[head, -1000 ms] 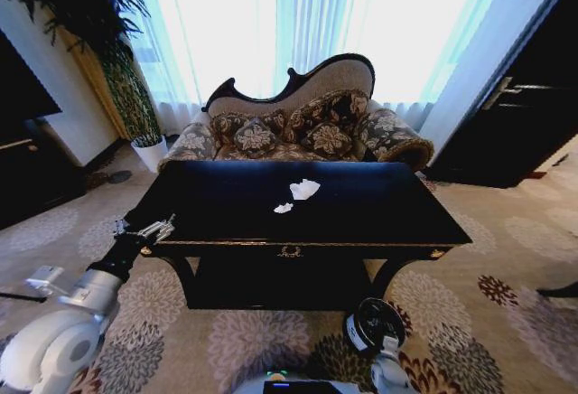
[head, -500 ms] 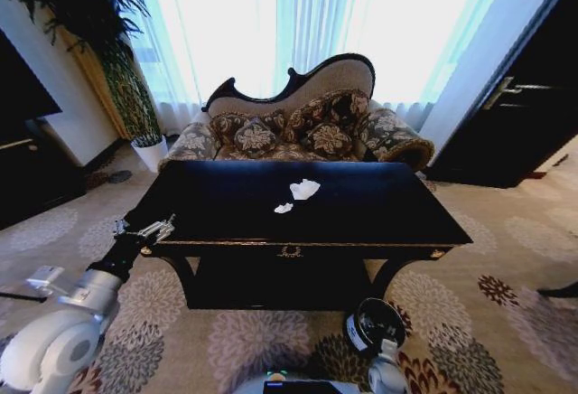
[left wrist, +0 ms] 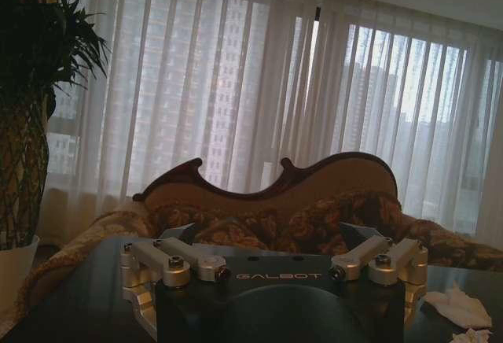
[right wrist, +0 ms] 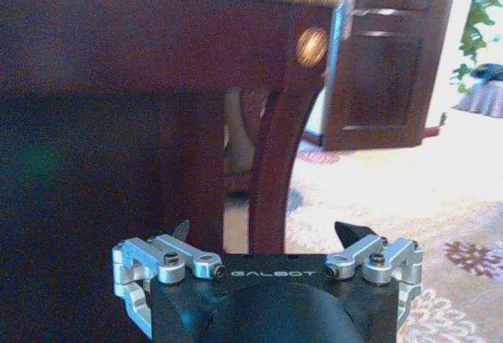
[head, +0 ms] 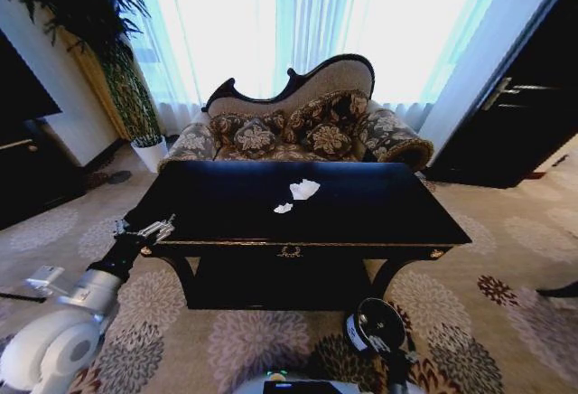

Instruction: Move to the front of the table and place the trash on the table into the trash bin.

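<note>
Trash bin point(head: 377, 325) sits nearest me, low at the bottom right of the head view, on the carpet just in front of the worktop point(head: 379, 209). My right tool point(right wrist: 262, 241) hangs low beside it, facing the worktop's curved leg point(right wrist: 277, 162); its fingers are spread apart with nothing between them. My left tool point(head: 144, 229) is at the lower left, at the worktop's near left corner, and its fingers stand open. Farther in, near the centre of the frame, the trash I can make out is two white paper wads: the smaller one point(head: 284, 208) lies just in front of the larger point(head: 304, 189) (I see no bottle or can from here). Beyond is the sofa point(head: 298, 127). I judge I am already squared up to the worktop, so the step is the next pick: reach over the edge, come down on the nearer wad from above, and close gently so it doesn't skid on the glossy top.
</note>
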Robot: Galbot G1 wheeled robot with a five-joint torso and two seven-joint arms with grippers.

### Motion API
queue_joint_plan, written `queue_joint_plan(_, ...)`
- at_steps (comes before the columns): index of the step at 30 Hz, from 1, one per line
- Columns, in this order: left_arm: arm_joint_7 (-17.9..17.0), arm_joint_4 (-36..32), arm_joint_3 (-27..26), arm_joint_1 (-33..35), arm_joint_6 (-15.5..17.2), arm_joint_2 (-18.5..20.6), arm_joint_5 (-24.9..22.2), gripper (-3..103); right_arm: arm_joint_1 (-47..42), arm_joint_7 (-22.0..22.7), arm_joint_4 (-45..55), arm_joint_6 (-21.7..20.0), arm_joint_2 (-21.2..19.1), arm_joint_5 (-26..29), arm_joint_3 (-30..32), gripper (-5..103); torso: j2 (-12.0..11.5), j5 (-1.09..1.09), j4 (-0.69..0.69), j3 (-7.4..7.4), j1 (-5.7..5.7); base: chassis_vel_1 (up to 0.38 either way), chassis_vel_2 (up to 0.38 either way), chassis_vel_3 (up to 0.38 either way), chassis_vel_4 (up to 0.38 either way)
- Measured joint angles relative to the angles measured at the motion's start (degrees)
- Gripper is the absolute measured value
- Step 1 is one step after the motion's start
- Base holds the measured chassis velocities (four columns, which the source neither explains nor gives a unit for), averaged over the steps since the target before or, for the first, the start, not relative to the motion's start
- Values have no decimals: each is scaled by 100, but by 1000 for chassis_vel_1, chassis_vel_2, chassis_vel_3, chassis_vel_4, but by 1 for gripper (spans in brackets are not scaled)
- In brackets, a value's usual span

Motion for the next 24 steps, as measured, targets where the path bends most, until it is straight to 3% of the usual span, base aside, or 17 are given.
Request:
queue_joint_plan(8, 0, 0, 0, 0, 0, 0, 0, 100, -896, 106, 1434, 218, 282, -89, 204, 100, 0, 1, 0, 0, 0, 0, 0, 0, 0)
queue_joint_plan(18, 0, 0, 0, 0, 0, 0, 0, 100, -1657, 211, 2465, 633, 231, -323, 550, 100, 0, 1, -1, 1, 0, 0, 0, 0, 0)
queue_joint_plan(21, 0, 0, 0, 0, 0, 0, 0, 100, -1709, 274, 2883, 521, 233, -298, 697, 100, 0, 0, 0, 1, 0, 0, 0, 0, 0)
queue_joint_plan(24, 0, 0, 0, 0, 0, 0, 0, 100, -1654, 340, 3459, 51, 124, 10, 911, 100, 0, 1, 0, 1, 0, 0, 0, 0, 0)
